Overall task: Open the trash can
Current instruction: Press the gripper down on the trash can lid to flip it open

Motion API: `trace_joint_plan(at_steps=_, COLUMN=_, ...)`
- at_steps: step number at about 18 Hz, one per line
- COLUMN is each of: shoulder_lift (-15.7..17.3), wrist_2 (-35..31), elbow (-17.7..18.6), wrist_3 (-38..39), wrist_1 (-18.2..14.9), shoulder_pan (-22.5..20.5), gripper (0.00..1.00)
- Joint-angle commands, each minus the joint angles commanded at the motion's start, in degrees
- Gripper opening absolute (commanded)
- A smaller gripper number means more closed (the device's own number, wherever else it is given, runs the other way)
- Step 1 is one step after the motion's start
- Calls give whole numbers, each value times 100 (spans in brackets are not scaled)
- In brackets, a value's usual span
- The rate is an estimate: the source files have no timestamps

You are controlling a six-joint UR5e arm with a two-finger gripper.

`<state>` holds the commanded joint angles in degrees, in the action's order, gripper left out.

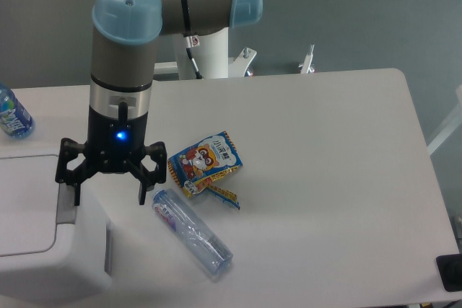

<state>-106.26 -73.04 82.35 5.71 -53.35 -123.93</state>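
The trash can [50,265] is a large white boxy bin at the bottom left, its flat white lid [25,207] lying down shut and a grey push-button strip [66,207] along the lid's right edge. My gripper [110,194] hangs at a tilt over the bin's right part, its two black fingers spread wide and holding nothing. The left fingertip [76,194] is right at the grey strip; whether it touches is unclear. The right fingertip [144,195] hangs beside the bin's right edge.
A clear plastic bottle [192,234] lies on the white table [325,178] just right of the bin. A colourful snack packet [205,164] lies beyond it. A blue-labelled bottle [12,115] stands at the far left edge.
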Motion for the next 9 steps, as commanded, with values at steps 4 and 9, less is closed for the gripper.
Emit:
trace_joint_plan(at_steps=4, shoulder_lift=-26, wrist_2=-9, elbow=-9, wrist_3=-9, wrist_1=0, shoulder_pan=44, gripper=100)
trace_joint_plan(at_steps=9, shoulder_lift=-44, wrist_2=-9, elbow=0, wrist_3=-9, wrist_1=0, shoulder_pan=44, gripper=100)
